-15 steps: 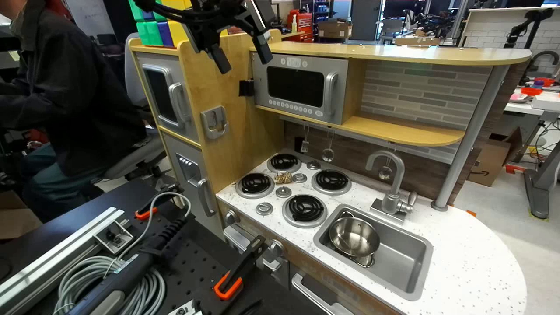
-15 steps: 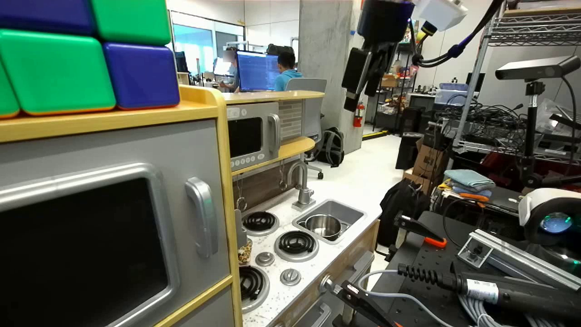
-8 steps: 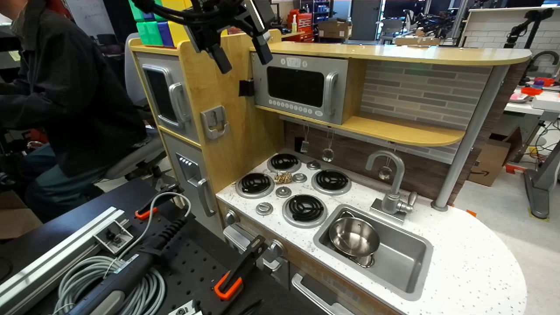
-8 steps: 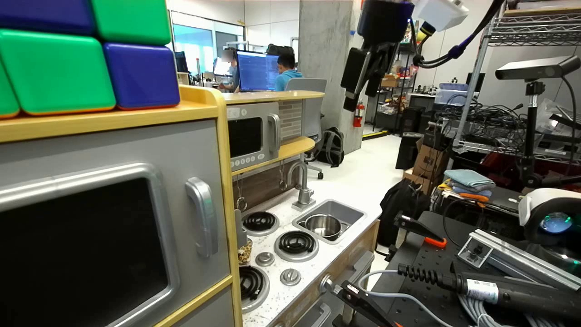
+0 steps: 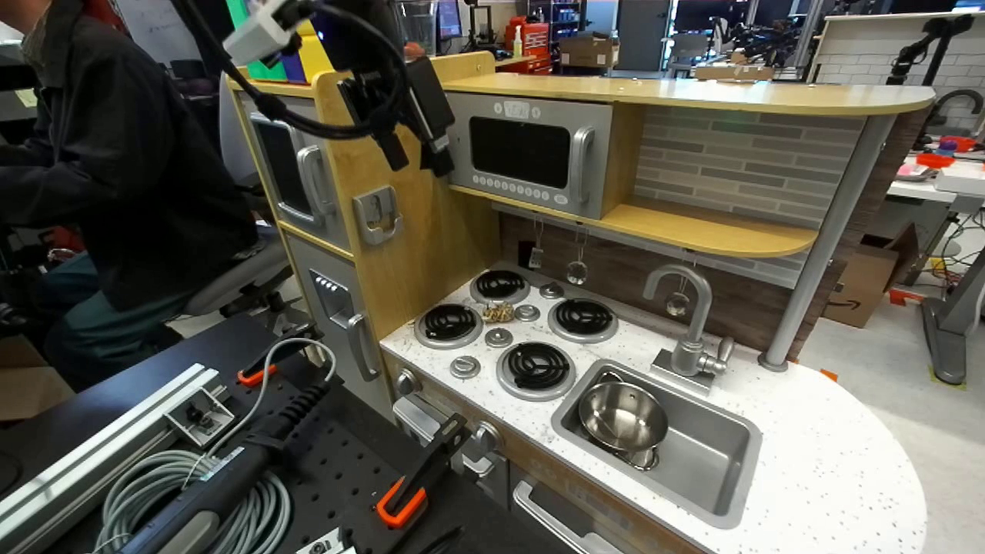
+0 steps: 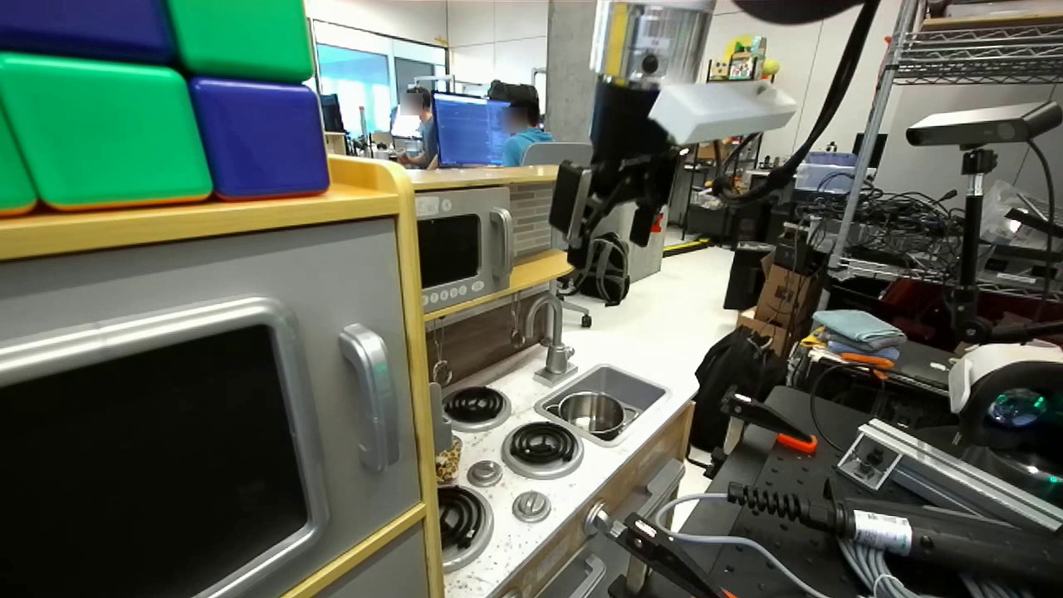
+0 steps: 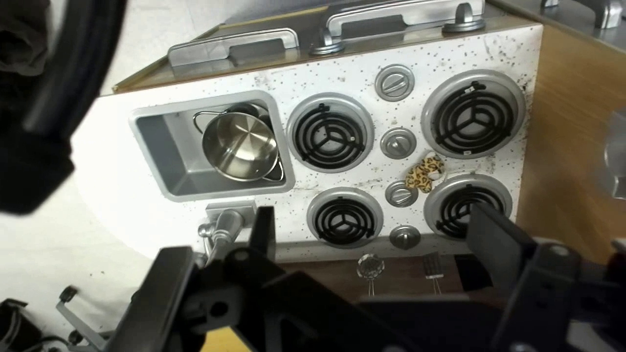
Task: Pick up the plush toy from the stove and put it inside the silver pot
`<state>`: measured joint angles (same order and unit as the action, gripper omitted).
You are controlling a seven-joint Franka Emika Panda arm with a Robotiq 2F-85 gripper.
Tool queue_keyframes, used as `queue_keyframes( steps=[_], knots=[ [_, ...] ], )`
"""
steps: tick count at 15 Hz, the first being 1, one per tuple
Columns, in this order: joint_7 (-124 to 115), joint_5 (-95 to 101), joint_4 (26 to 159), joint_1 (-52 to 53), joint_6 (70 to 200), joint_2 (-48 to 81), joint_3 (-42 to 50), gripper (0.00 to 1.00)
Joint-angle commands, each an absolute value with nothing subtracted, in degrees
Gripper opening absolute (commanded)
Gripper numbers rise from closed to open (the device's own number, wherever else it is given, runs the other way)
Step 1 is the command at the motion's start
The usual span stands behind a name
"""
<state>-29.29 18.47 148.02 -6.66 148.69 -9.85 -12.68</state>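
The plush toy is small with a leopard print. It lies on the white stove between two burners at the tall cabinet's end, against a knob. It also shows in both exterior views, partly hidden in the latter. The silver pot stands in the grey sink basin, its hollow facing up; it shows in both exterior views. My gripper is open, with nothing between its fingers. It hangs high above the stove, near the microwave in an exterior view.
The sink basin adjoins the stove. A faucet rises behind it. A microwave and shelf overhang the stove's back. A tall wooden cabinet borders one end. Utensils hang at the back wall. A black table holds cables and clamps.
My gripper has come down and turned, mostly in the last half second. It shows lower in both exterior views. The plush toy and the pot have not moved.
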Motion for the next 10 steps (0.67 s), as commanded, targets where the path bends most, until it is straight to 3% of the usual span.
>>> queue_keyframes(
  steps=[1, 6, 7, 10],
  knots=[
    [-41.4, 25.6, 139.5, -6.3, 151.6, 4.9, -11.4, 1.00],
    [-34.2, 20.2, 125.5, -0.1, 145.0, 21.1, -3.5, 1.00],
    [-36.3, 20.8, 132.7, 1.3, 149.4, 15.2, -2.0, 1.00],
    [-35.6, 20.2, 130.9, 3.2, 149.7, 18.0, 0.3, 1.00]
  ],
)
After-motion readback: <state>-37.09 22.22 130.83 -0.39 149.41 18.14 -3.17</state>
